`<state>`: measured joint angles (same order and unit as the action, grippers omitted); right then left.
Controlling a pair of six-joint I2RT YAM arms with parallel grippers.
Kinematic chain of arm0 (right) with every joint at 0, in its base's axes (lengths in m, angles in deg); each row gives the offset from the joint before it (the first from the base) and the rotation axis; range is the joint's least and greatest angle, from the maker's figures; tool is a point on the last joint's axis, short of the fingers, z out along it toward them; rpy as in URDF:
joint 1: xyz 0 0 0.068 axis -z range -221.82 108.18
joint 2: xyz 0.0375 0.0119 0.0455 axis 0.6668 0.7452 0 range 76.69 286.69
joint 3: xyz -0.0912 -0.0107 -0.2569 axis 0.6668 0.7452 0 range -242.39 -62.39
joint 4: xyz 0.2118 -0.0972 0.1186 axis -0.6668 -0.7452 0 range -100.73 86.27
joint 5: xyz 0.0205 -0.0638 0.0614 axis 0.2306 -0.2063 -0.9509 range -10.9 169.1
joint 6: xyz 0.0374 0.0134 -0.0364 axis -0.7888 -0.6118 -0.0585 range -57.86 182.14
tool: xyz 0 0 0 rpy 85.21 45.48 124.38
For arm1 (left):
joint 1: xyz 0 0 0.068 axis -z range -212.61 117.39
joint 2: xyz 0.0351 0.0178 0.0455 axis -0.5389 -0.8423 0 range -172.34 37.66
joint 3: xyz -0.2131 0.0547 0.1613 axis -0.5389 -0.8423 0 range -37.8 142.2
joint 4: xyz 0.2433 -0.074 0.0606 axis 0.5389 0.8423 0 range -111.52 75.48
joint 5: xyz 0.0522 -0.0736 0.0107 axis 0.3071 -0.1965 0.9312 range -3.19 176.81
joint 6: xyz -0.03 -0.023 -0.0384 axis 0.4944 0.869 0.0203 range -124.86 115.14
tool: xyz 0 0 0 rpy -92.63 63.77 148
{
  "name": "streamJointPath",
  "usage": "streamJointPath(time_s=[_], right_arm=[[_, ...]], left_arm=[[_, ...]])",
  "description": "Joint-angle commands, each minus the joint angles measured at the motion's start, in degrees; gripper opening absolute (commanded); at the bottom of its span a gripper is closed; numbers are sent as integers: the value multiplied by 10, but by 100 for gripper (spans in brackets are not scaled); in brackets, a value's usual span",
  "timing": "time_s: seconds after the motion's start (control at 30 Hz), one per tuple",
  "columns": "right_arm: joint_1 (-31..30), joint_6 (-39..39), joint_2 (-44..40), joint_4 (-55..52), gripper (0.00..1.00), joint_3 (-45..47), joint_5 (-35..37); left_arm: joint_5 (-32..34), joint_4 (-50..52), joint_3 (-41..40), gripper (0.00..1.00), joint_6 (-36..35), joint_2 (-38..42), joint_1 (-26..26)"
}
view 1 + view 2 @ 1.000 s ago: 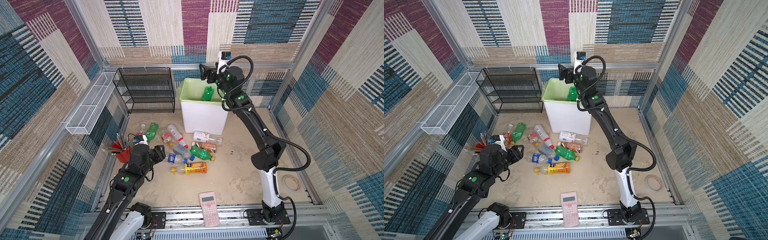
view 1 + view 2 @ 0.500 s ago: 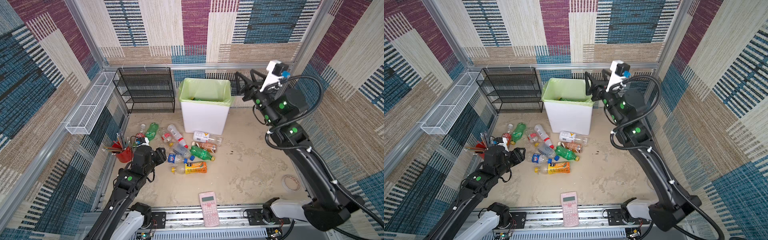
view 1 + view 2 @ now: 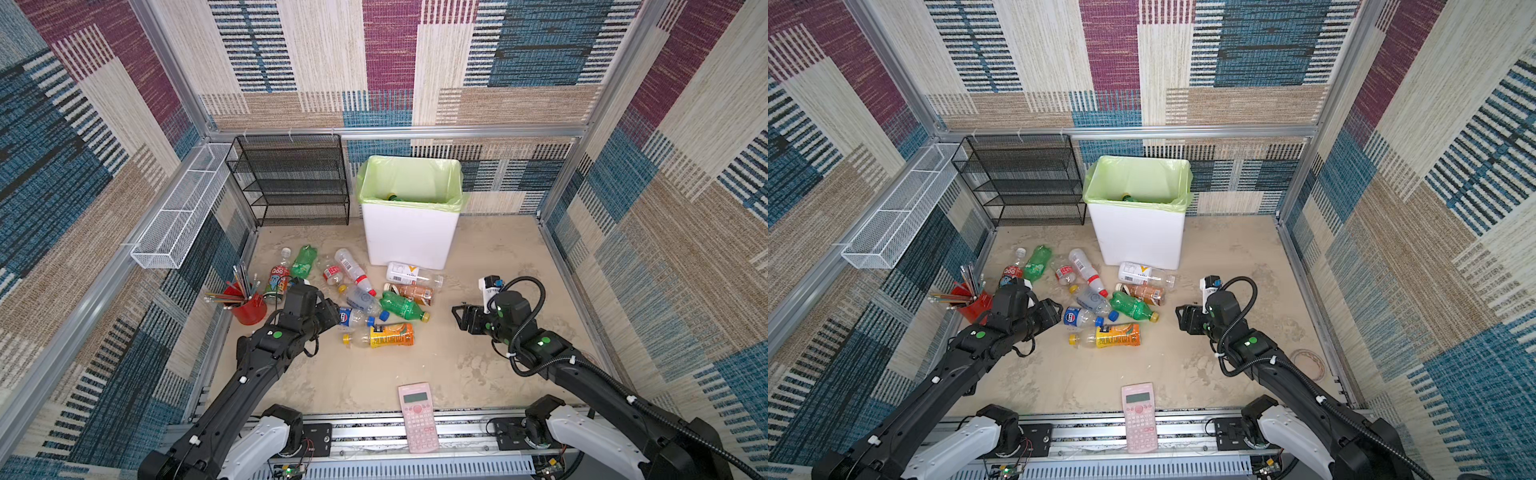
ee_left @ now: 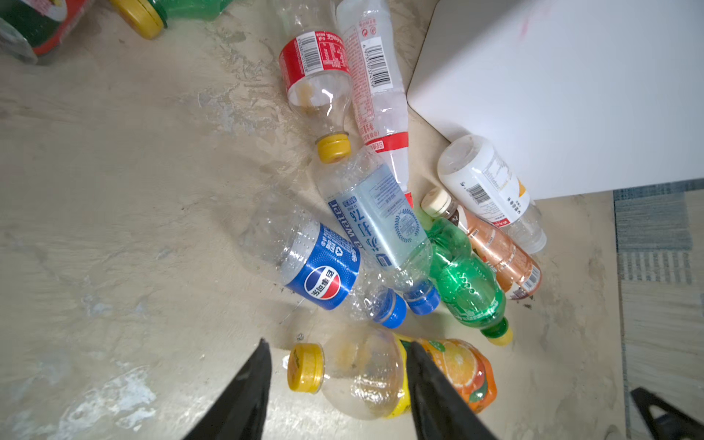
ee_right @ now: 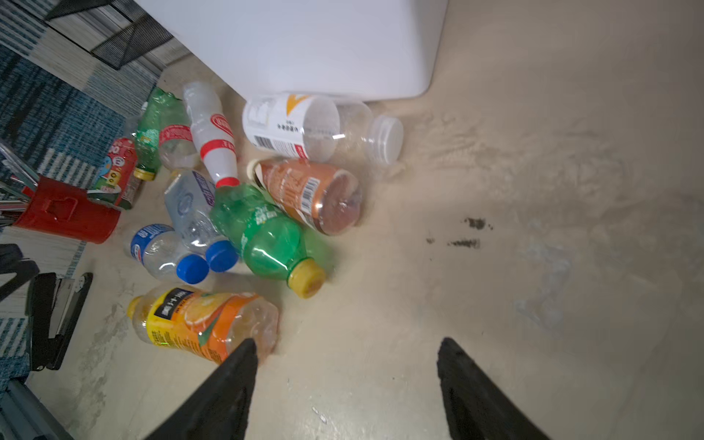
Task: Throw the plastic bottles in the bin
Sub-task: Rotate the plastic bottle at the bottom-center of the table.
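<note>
Several plastic bottles lie in a heap on the floor in front of the bin (image 3: 409, 237) (image 3: 1138, 241), a white box with a green liner. A green bottle (image 3: 395, 197) lies inside it. My left gripper (image 3: 332, 313) (image 4: 337, 344) hovers open at the heap's left edge by the blue-labelled bottle (image 3: 353, 316) (image 4: 320, 266). In the left wrist view the orange-labelled bottle's (image 3: 390, 335) (image 4: 381, 373) yellow-capped neck shows between its fingers, untouched on the cap side. My right gripper (image 3: 459, 316) (image 5: 346, 343) stands open over bare floor right of the heap, near a green bottle (image 3: 401, 306) (image 5: 263, 232).
A red pencil cup (image 3: 249, 309) stands just left of my left arm. A pink calculator (image 3: 417, 415) lies at the front edge. A black mesh rack (image 3: 291, 178) and a white wire basket (image 3: 178, 216) line the back left. A tape ring (image 3: 1308, 361) lies at right.
My right arm swung from above the bin down to the floor right of the heap, and the green bottle it carried now lies in the bin. My left gripper's jaws narrowed.
</note>
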<state>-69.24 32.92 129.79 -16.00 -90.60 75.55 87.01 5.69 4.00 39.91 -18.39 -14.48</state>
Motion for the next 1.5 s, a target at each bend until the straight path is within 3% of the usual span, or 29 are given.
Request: streamJointPath(time_s=[0.0,0.17,0.5,0.63,0.77,0.93,1.2,1.47], right_arm=[[-1,-47,-8,28,76,25,-16],[-1,-46,-12,32,77,41,-16],[-1,-23,8,57,78,61,-48],[-1,-10,9,55,78,63,-56],[-1,17,6,40,79,52,-58],[-1,40,-10,26,80,49,-56],[-1,50,-36,20,80,51,-51],[-1,47,-60,20,79,56,-43]], left_arm=[[-37,31,28,55,106,-36,0],[-117,73,63,50,230,-120,19],[-87,50,45,51,396,-127,90],[-69,3,30,59,478,-135,140],[-15,-7,47,72,544,-152,200],[25,-4,86,83,598,-197,249],[45,-2,148,81,645,-297,298],[68,25,176,77,673,-353,303]])
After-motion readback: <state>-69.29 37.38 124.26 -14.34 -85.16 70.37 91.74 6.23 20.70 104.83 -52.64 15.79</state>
